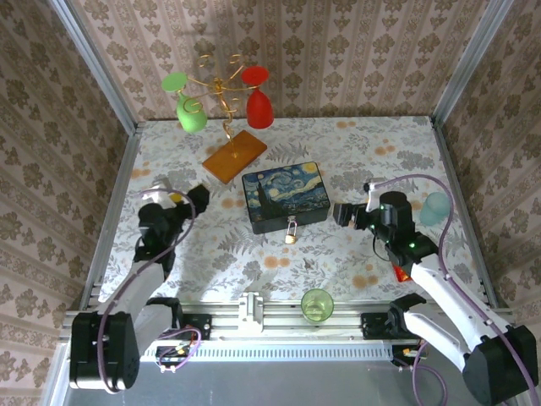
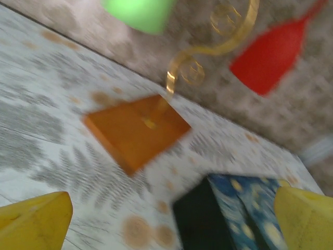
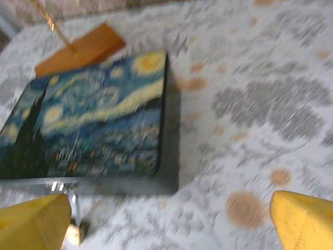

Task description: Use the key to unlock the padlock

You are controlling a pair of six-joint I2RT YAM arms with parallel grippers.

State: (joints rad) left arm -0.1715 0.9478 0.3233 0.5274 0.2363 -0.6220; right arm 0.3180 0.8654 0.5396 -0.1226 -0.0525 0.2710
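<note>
Overhead camera looks down; wrist cameras low, close, share box [image 1: 285,197].

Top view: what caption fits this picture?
Left hand and right hand, both open, flank a starry box with a brass padlock.

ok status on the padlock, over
Left gripper open, empty. Right gripper open, empty. Padlock hangs at painted box front, untouched. Nothing blocking it.

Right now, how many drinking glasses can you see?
4: a green goblet and a red goblet hanging on the gold rack at the back, a green tumbler at the near edge, a pale blue cup at far right. None seems hidden.
</note>
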